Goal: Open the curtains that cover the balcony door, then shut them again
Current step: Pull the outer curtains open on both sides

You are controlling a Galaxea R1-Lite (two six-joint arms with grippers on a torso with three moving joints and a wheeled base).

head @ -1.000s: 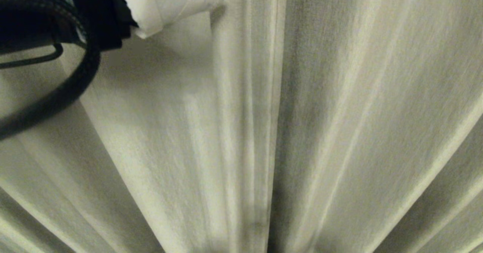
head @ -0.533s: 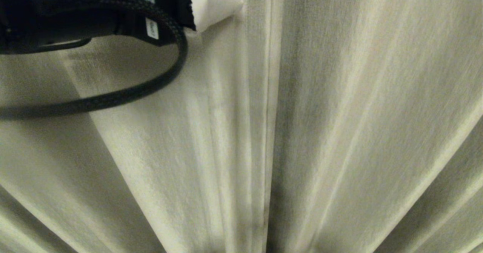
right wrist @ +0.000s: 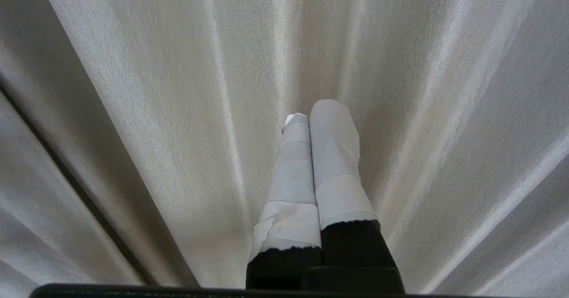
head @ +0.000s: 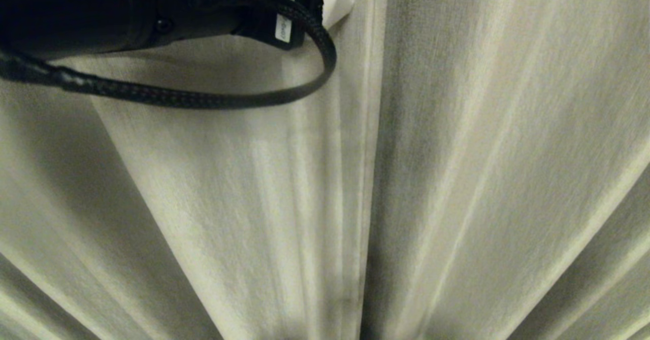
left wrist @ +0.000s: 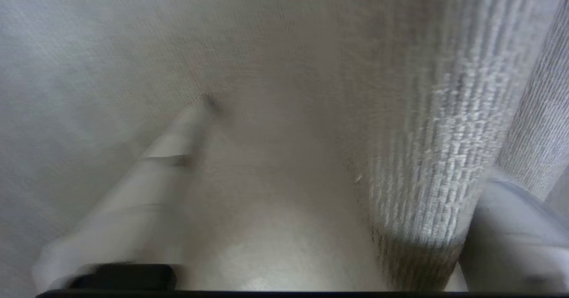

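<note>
The cream pleated curtains fill every view, and the left panel [head: 228,203] meets the right panel [head: 482,152] at a seam down the middle. They are drawn together, so the balcony door is hidden behind them. My left arm reaches in at the top left, one white-taped finger [head: 335,0] touching the fabric at the seam. My left gripper [left wrist: 351,146] is open wide, with a fold of curtain [left wrist: 426,155] standing between its fingers. My right gripper [right wrist: 309,115] is shut and empty, pointing at the curtain.
A black braided cable [head: 213,99] loops below my left wrist in front of the left panel. Nothing but curtain fabric shows around both grippers.
My left arm has swept to the right along the top of the head view, bringing its finger from the left panel to the middle seam. The cable loop swung with it.
</note>
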